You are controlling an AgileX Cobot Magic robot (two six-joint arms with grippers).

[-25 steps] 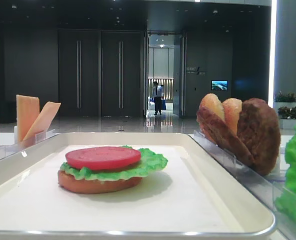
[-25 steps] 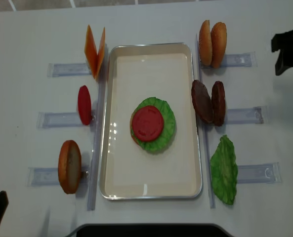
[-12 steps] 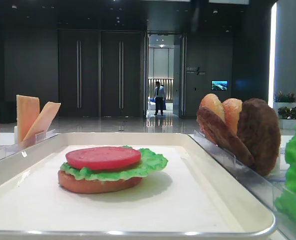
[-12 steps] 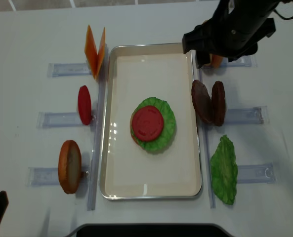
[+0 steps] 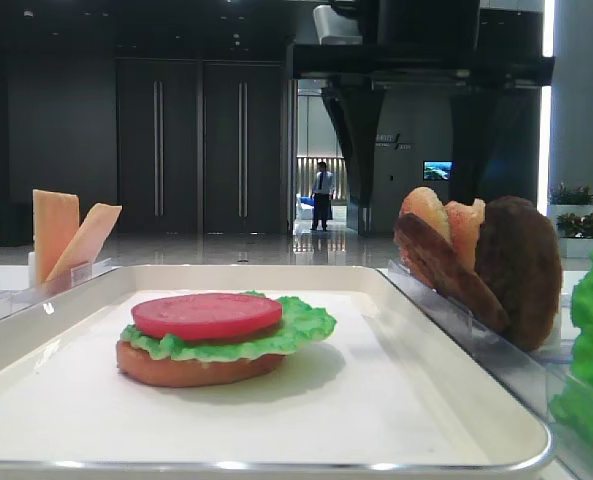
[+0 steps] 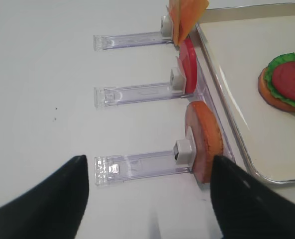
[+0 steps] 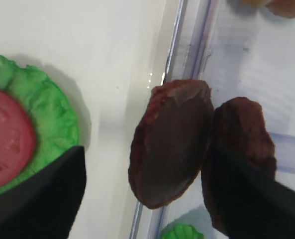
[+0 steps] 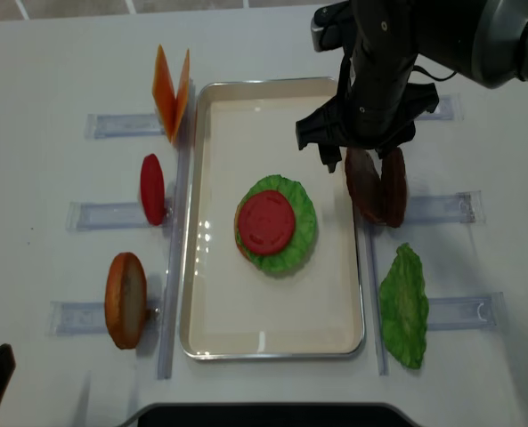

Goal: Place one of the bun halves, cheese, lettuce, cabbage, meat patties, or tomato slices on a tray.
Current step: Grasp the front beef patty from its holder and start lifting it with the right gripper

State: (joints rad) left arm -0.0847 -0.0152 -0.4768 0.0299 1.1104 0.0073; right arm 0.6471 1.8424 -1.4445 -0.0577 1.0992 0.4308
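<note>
The cream tray [image 8: 272, 302] holds a bun half topped with lettuce [image 8: 301, 227] and a tomato slice [image 8: 266, 221]. Two dark meat patties [image 8: 377, 187] stand on edge in the rack right of the tray. My right gripper [image 8: 360, 156] hovers open just above them. In the right wrist view the nearer patty [image 7: 169, 142] lies between the fingers [image 7: 38, 199], untouched. My left gripper [image 6: 147, 209] is open and empty near a standing bun half [image 6: 204, 142]. Cabbage is out of view.
Clear racks flank the tray. On the left stand cheese [image 8: 172, 89], a tomato slice [image 8: 152, 189] and a bun half [image 8: 125, 300]. On the right is a lettuce leaf [image 8: 404, 307]. Two bun halves [image 5: 446, 225] show behind the patties in the low view.
My right arm has swung in from the far right, passed over the bun rack and come down over the meat patties. Nothing on the table has moved.
</note>
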